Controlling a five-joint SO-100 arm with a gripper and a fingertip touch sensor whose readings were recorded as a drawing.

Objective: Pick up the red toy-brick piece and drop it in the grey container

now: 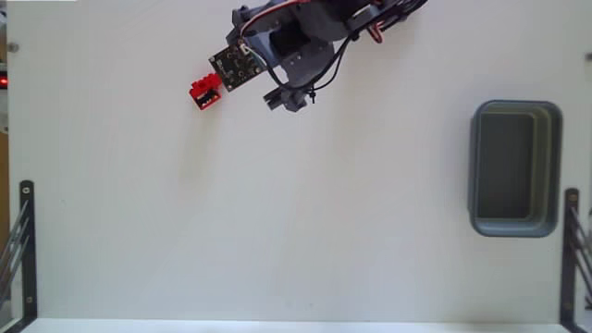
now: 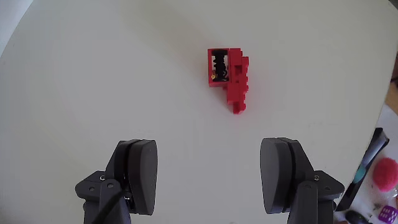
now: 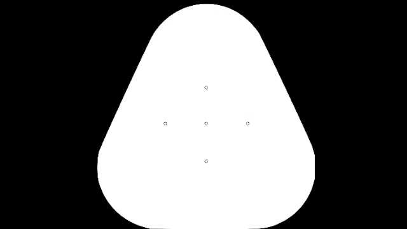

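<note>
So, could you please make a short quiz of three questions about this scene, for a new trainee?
1. True or false: the gripper is shut on the red toy-brick piece.
2. In the fixed view, the grey container stands at which side? A) left B) right C) centre
3. Fill in: inside, the container looks ____.

Key: 1. false, the jaws are open and the brick lies apart on the table. 2. B. 3. empty.

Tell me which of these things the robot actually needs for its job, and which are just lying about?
Needed:
- red brick, lying on the white table, not yet held
- grey bin, far to the right in the fixed view
- gripper, fingers apart

Lying about:
- pink fuzzy thing and dark clutter at the wrist view's right edge
- black metal brackets at the table's sides
</note>
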